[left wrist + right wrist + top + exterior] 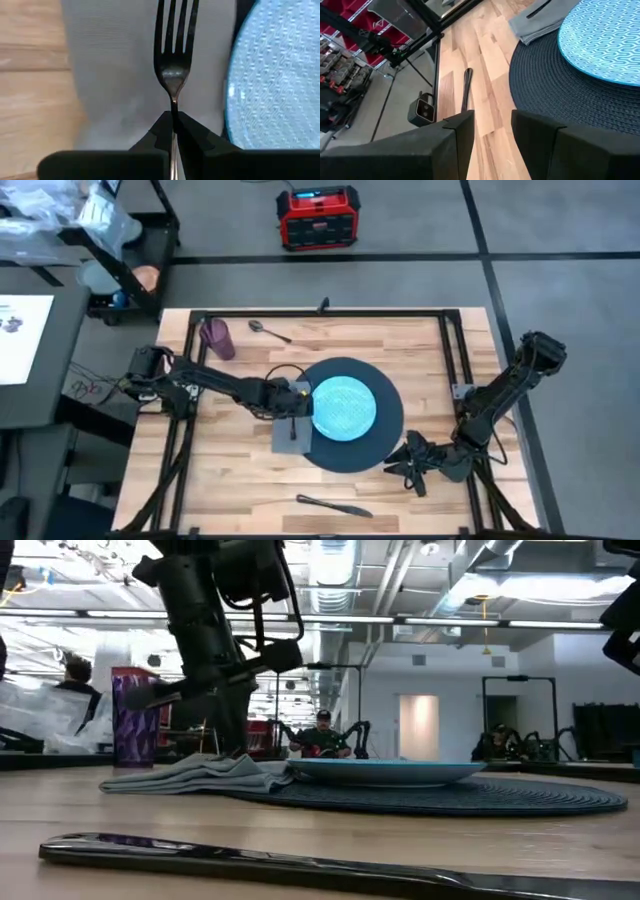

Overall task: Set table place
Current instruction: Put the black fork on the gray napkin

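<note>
Lying nearest the low camera, across the front of the table (230, 480): dark knife (300, 865), flat on light wood planks. Bearing everything else, that plank top inside its black rail frame.

Sitting near the table's middle, slightly toward the right arm's side: round dark navy mat, the place (385, 442), flat on the wood. Resting centred on it: light blue plate (344, 406), patterned, well inside the mat's edge. Lying against the mat's left-arm side and overlapping its edge: grey napkin (283, 435), slightly rumpled.

Reaching in from the table's left edge to hang over the napkin: left gripper (173, 131), fingers pinching tight on the handle of a fork (173, 47), tines pointing away over the grey cloth, just beside the plate. Waiting low at the mat's near right edge: right gripper (492, 131), fingers parted, gripping nothing.

Standing upright near the far left corner: purple cup (218, 338). Lying just beside it along the far edge: spoon (269, 331).
</note>
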### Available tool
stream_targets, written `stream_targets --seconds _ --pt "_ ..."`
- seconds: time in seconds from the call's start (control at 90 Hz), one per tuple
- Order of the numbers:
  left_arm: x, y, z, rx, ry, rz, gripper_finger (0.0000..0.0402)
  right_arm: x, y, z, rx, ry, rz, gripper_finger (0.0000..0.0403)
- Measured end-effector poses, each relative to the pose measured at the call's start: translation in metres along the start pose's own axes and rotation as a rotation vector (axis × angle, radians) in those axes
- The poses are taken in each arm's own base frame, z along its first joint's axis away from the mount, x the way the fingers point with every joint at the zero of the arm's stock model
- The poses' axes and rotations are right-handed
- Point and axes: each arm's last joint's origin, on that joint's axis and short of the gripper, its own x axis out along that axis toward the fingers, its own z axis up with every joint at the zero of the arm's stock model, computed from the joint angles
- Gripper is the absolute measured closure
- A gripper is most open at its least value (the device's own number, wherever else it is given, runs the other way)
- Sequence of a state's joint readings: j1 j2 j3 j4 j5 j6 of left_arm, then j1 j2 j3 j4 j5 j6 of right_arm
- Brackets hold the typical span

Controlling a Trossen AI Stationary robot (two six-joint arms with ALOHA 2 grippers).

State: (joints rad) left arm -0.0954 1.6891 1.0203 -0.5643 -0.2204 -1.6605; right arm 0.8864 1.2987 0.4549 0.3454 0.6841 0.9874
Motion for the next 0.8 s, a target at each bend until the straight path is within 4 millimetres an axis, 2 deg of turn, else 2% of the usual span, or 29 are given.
stream_targets --seconds 0.456,0.8 --pt "0.0021 0.0004 0.0011 0.062 0.011 -0.014 0.0399 -0.0005 0.0003 -0.0006 -0.003 0.003 0.002 0.0285" --pt "0.0021 0.0006 0.0010 0.076 0.012 -0.012 0.0320 -0.0005 0.0003 -0.0006 -0.003 0.003 0.002 0.0285"
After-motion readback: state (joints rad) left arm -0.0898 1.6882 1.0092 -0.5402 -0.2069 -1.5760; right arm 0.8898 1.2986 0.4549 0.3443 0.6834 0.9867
